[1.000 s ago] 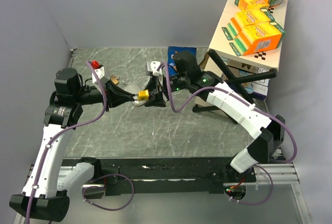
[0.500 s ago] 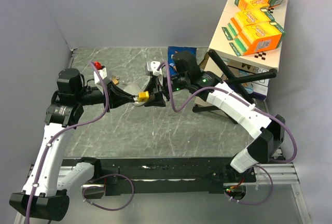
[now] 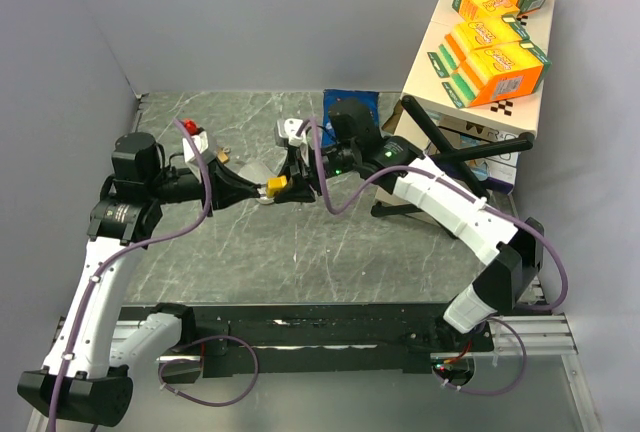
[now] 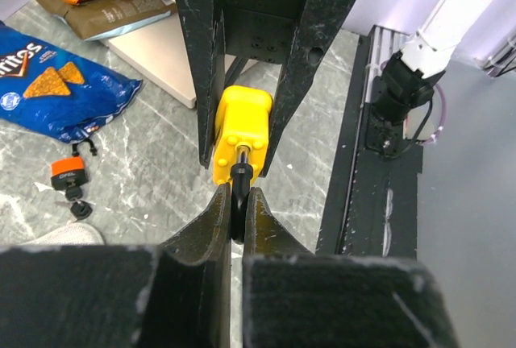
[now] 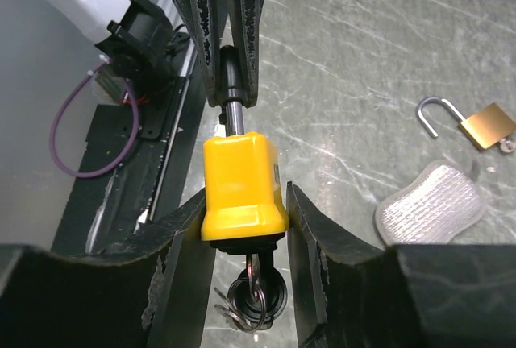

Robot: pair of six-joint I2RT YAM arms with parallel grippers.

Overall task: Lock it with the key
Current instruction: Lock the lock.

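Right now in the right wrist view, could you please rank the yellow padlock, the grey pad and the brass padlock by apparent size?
1. yellow padlock: looks largest, but it is nearest the camera, so its true size is unsure.
2. grey pad.
3. brass padlock: somewhat smaller than the pad.

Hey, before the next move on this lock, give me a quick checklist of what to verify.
1. Left gripper clamped on the shackle: ok.
2. Right gripper jaws against both sides of the yellow padlock: ok.
3. Key sitting in the padlock's underside, ring hanging free: ok.
4. Shackle pushed fully home: cannot tell; a bare stretch of its leg shows above the body.
5. Brass padlock lying apart from both arms: ok.
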